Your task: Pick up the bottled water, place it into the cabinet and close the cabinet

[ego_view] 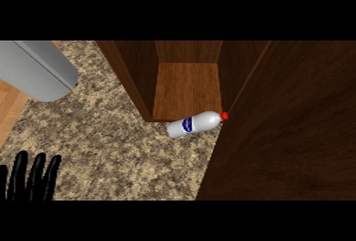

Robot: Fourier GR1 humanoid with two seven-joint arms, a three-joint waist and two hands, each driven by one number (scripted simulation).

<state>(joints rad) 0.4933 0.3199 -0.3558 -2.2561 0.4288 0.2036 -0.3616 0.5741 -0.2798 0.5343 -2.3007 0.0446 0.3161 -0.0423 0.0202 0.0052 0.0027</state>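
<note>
The bottled water (194, 124) lies on its side on the speckled counter (118, 150), just in front of the open cabinet (184, 89), touching the front edge of its wooden floor. Right of the bottle stands the cabinet door (292, 127), swung open; the red cap (224, 115) touches or nearly touches it. Far to the upper left of the bottle is a grey rounded object (38, 68). The bottle has a blue label, but I cannot read the writing. Its long axis runs diagonal, the cap pointing up and right. My left hand (31, 181) rests well apart at lower left of the bottle, fingers straight up, holding nothing.
</note>
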